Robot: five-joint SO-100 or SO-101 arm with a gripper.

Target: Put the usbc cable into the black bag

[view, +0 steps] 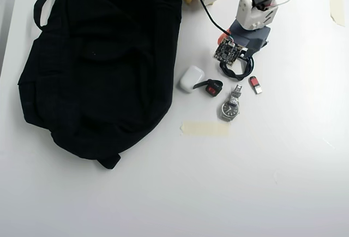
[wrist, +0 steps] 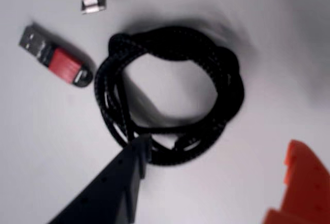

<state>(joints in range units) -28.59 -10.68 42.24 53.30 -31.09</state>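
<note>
Fingers [wrist: 216, 162] stand wide apart over the usbc cable [wrist: 170, 92] and hold nothing: in the wrist view the black one has its tip at the near edge of the coil, the orange one is well off to the right. That cable lies as a small braided loop on the white worktop [wrist: 46, 147], just right of a red-and-black USB stick [wrist: 56, 56]. It looks light, soft and floppy, so I judge it will sag and may uncoil if only one strand is pinched; closing across the bundled near side of the loop seems the surest hold. Matte and flat, the surface offers little to snag. Seen from overhead, the black bag [view: 103, 62] lies to the left, with a white case [view: 191, 78] and a watch [view: 230, 106] close by, leaving a tight working space.
</note>
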